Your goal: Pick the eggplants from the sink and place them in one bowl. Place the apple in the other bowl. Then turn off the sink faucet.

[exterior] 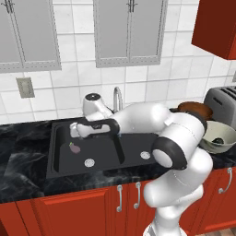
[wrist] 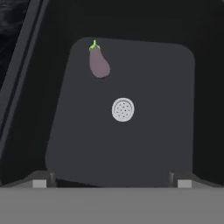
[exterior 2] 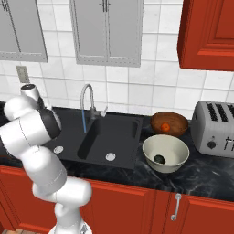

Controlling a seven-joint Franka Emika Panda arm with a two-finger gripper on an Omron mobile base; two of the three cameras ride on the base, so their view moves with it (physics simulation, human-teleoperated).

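Lying on sink (wrist: 131, 148) floor, pale purple eggplant (wrist: 99, 62), green stem

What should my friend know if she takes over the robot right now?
Gripper: open, empty, above the left basin of the sink.
Pale eggplant lies on that basin's floor, apart from the drain.
Dark eggplant is in the grey-cream bowl; the apple is in the brown bowl.
Faucet is running.
Left: move the pale eggplant to the grey-cream bowl, then shut off the faucet.
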